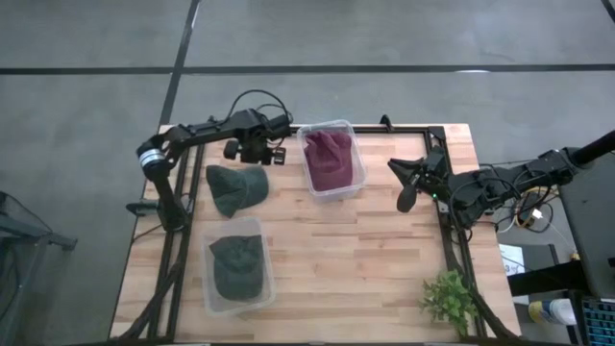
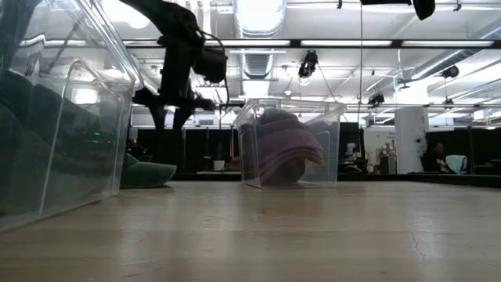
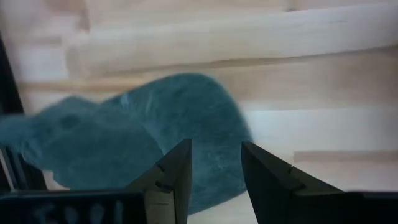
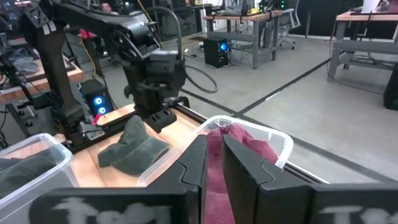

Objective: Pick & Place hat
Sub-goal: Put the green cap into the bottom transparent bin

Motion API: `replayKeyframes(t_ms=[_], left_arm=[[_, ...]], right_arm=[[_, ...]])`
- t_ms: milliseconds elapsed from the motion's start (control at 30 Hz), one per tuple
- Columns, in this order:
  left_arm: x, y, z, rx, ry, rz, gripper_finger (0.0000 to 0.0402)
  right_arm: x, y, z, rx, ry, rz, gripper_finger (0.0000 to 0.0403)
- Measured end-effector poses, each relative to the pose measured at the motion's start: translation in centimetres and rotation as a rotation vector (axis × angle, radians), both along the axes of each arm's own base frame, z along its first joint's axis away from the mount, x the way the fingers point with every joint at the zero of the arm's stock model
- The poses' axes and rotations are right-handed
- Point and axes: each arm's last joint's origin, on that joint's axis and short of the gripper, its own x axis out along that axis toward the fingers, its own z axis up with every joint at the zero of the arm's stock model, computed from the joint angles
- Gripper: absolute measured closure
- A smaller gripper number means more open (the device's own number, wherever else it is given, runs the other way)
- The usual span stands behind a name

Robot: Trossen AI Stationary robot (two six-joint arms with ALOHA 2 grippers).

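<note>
A loose green hat is seen lying on the bare wood of the counter, near its back left corner. It sits between two clear bins: one at the front left, which already holds a dark green hat, and one at the back centre, which holds a maroon hat.

The left tool is held above the counter just behind the loose hat, between it and the maroon hat's bin. In the left wrist view its fingers are spread, nothing is between them, and the hat's teal-green cloth lies directly below and beyond them. No contact is seen.

The right tool is parked at the right edge of the counter, raised clear, its fingers pressed nearly together and empty. A small potted plant stands at the front right corner, well apart from the work.

Step in hand, as judged: approach to the pick, with the tool poised over the loose hat and the grasp not yet made.

Next move, as judged: a descent is needed until the spread fingers straddle a fold of the soft crown, then a closing pinch. Limp cloth may slip or bunch, so a deep bite is called for. The destination bin cannot be told from these views.
</note>
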Motion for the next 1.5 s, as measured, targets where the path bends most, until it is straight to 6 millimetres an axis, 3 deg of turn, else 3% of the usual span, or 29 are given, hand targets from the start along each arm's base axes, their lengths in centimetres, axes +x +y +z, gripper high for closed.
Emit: replayKeyframes(t_ms=[200,500,833,1300,1500], left_arm=[[-0.3,-0.4,-1.9,-0.017,0.034,0.114,0.0271],[1.1,-1.7,-2.6,0.029,0.009,0.033,0.0271],[2.0,-2.8,-5.0,-0.015,0.085,0.006,0.0271],[-0.3,-4.1,-7.5,-0.070,0.249,0.028,0.0271],[-0.3,-4.4,-6.8,-0.043,0.298,0.008,0.0271]], right_arm=[[0.0,0.0,0.0,0.000,0.000,0.000,0.0360],[0.0,0.0,0.0,0.000,0.000,-0.001,0.0360],[0.0,0.0,0.0,0.003,-0.004,-0.001,0.0360],[0.0,0.0,0.0,0.004,-0.006,-0.002,0.0360],[0.0,0.0,0.0,0.004,-0.007,-0.002,0.0360]])
